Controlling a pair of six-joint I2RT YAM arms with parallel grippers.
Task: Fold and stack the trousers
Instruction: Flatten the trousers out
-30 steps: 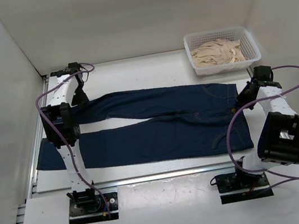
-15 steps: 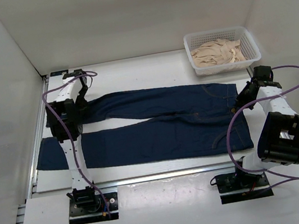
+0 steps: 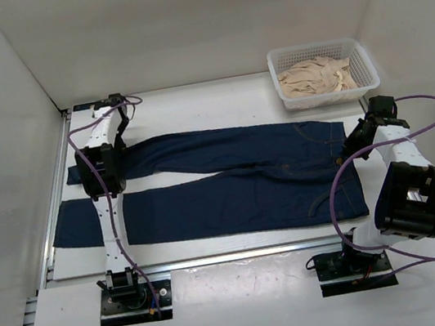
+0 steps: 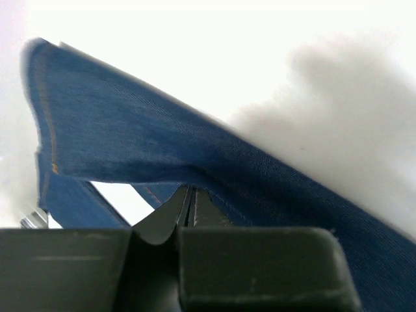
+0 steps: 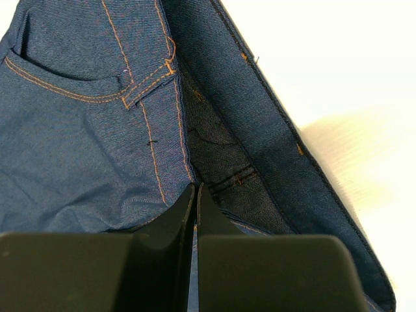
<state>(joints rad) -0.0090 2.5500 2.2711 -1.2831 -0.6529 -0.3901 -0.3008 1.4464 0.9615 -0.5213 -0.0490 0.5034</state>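
1. Trousers point(image 3: 237, 180) lie spread flat across the tabletop point(image 3: 208, 102), waist on my right, legs running left
2. My left fingers point(image 4: 190, 198) are pinched tight on the far leg near its hem, with the cloth still on the tabletop. Only a thin edge looks caught, so a hard pull could slip it free
3. My right fingers point(image 5: 195, 195) are clamped on the waistband. I may have one layer only, and then the other would sag
4. If my two sides lift unevenly, the fold comes out skewed
5. The near leg's hem lies close to the tabletop's left edge and could drag off
6. The basket point(image 3: 321, 72) of beige cloth sits near my right arm, and a wide swing could knock it
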